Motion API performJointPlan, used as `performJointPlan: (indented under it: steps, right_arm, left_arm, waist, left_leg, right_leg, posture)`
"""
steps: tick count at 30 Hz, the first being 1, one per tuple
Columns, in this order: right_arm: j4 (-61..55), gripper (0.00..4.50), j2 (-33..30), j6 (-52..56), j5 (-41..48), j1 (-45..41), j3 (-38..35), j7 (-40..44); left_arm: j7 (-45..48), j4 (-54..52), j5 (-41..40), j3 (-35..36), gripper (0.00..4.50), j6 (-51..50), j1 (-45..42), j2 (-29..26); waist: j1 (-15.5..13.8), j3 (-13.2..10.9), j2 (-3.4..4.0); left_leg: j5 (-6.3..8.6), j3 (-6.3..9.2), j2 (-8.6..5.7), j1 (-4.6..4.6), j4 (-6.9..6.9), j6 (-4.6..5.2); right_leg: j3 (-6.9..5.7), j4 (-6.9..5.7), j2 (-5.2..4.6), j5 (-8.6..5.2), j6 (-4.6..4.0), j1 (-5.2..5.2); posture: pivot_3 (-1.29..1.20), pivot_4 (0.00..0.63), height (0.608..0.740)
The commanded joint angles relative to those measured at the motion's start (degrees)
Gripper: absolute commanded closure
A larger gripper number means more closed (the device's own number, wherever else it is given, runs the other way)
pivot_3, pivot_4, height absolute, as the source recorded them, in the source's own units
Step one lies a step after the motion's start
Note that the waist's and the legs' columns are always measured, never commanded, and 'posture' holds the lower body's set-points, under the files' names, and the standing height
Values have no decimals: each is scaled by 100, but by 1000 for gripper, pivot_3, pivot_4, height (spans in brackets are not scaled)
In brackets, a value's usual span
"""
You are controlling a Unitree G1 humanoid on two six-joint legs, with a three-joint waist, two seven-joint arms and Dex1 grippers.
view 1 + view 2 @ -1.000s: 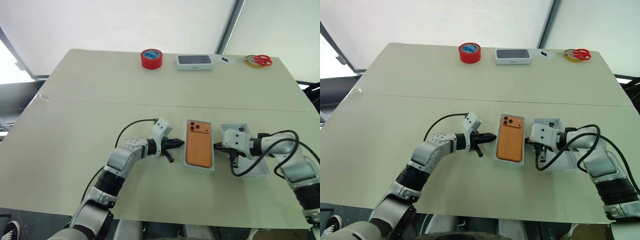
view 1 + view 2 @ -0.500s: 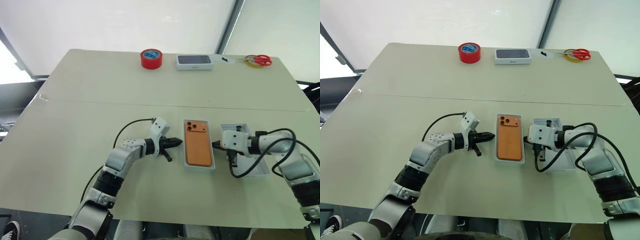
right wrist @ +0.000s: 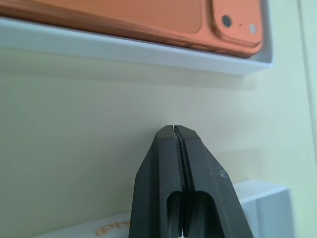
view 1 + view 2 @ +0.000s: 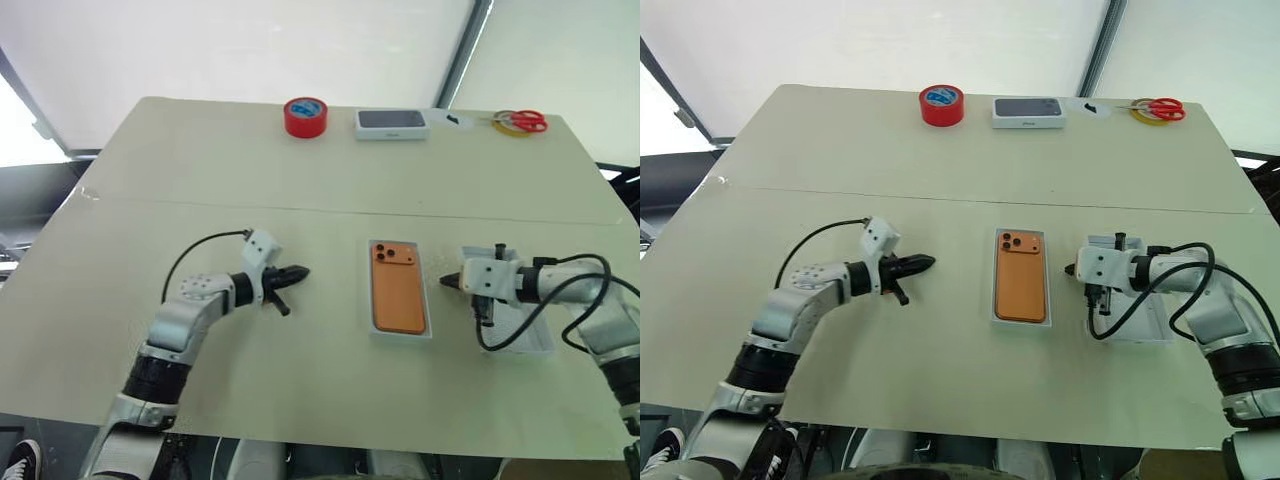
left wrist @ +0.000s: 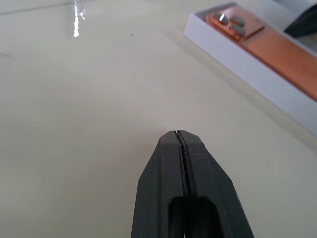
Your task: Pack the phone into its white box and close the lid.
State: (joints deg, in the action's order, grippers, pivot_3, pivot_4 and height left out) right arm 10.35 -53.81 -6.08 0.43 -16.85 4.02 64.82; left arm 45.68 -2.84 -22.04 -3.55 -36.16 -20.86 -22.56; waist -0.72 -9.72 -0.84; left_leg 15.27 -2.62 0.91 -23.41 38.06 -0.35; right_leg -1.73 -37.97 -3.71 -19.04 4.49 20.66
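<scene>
The phone (image 4: 1021,276) lies back up in the white box (image 4: 1021,318), its three lenses at the far end, flat and square inside the tray walls, so I judge the packing step done and only the covering left. It sits between my two sets of fingers, ahead of each tip and apart from both.

The lid (image 4: 1137,327) lies on the table under and just behind my right gripper (image 4: 1072,269), on the side of the box away from my left arm. It is open side up, I think, though my wrist and cable hide much of it. That is why my right fingers (image 3: 176,163) hover there: pressed together, holding nothing, tips aimed at the box's near wall, short of touching it.

My left gripper (image 4: 925,263) points at the box from the other side, well apart from it, fingers (image 5: 181,168) likewise pinched together and empty above bare table (image 4: 840,160). It stands off, I judge, to leave room for the lid.

Next I must part my right fingers to take the lid.
</scene>
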Motion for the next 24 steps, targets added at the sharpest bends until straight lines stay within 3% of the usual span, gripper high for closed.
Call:
performJointPlan:
  steps: [1, 5, 7, 11, 12, 14, 18, 21, 23, 24]
  right_arm:
    - [-602, 3604, -309, 997, 1006, 81, -500, 650]
    - [-695, 1498, -644, 976, 1161, 465, -784, 858]
    - [-817, 1478, -656, 1281, 1376, 521, -952, 826]
    - [-1010, 1478, -272, 2271, 1419, 348, -1260, -234]
    - [-1207, 1478, -171, 3013, 1630, 354, -1352, -501]
    - [-1744, 1478, -106, 3338, 1353, 644, -1357, -992]
    - [-2585, 1478, -112, 4911, 1555, 1045, -1611, -1581]
    - [-3201, 1478, -397, 5505, 1425, 1505, -1652, -1749]
    - [-3362, 1478, -425, 5870, 1485, 1545, -1774, -1897]
    - [-3598, 1478, -268, 6550, 1778, 1405, -1931, -2005]
  left_arm:
    - [327, -411, -389, 437, 3616, 158, 63, -277]
    - [789, -632, -668, 740, 1609, 321, 277, -709]
    - [1081, -814, -862, 864, 607, 349, 426, -937]
    - [1535, -951, -928, 1050, 607, 1033, 678, -1106]
    - [1707, -925, -868, 1074, 607, 1318, 777, -1158]
    - [2019, -800, -774, 1086, 607, 1862, 960, -1230]
    - [2350, -554, -580, 1009, 607, 2697, 1154, -1293]
    - [2563, -417, -595, 985, 607, 2940, 1213, -1343]
    - [2606, -396, -544, 935, 607, 3087, 1232, -1352]
    - [2687, -361, -502, 908, 607, 3203, 1256, -1387]
  waist:
    - [14, -1, 2]
    - [14, 0, 4]
    - [22, -1, 4]
    - [37, -3, 9]
    - [38, -2, 11]
    - [41, 0, 14]
    - [1, -3, 20]
    - [2, -2, 21]
    - [17, -1, 23]
    - [20, -1, 23]
  left_leg:
    - [1, 0, 1, 1, 0, 1]
    - [13, 2, 2, 2, -1, 21]
    - [14, 2, 2, 2, -3, 23]
    - [14, 4, 3, 2, -4, 22]
    - [14, 4, 3, 2, -4, 21]
    - [10, 4, 3, 0, -12, 13]
    - [10, 3, 2, -8, -25, 13]
    - [17, 3, 1, -8, -23, 24]
    - [18, 3, 1, -8, -24, 26]
    - [18, 3, 1, -8, -26, 26]
  right_leg:
    - [0, -1, -1, 0, 0, 0]
    - [0, 0, -1, 0, -1, 0]
    - [0, 3, -3, 0, -1, -1]
    - [0, 2, -7, -1, -3, 1]
    - [0, 2, -7, -1, -3, 1]
    - [0, 4, -9, -2, -5, 6]
    - [0, 14, -10, -2, -6, 16]
    - [0, 13, -16, -2, -7, 15]
    - [0, 13, -17, -2, -8, 17]
    - [0, 13, -17, -2, -8, 18]
  posture:
    - [0, 150, 740]
    - [0, 150, 740]
    - [0, 150, 740]
    - [0, 150, 740]
    - [0, 150, 740]
    - [0, 150, 740]
    - [0, 150, 740]
    - [0, 150, 740]
    - [0, 150, 740]
    - [0, 150, 740]
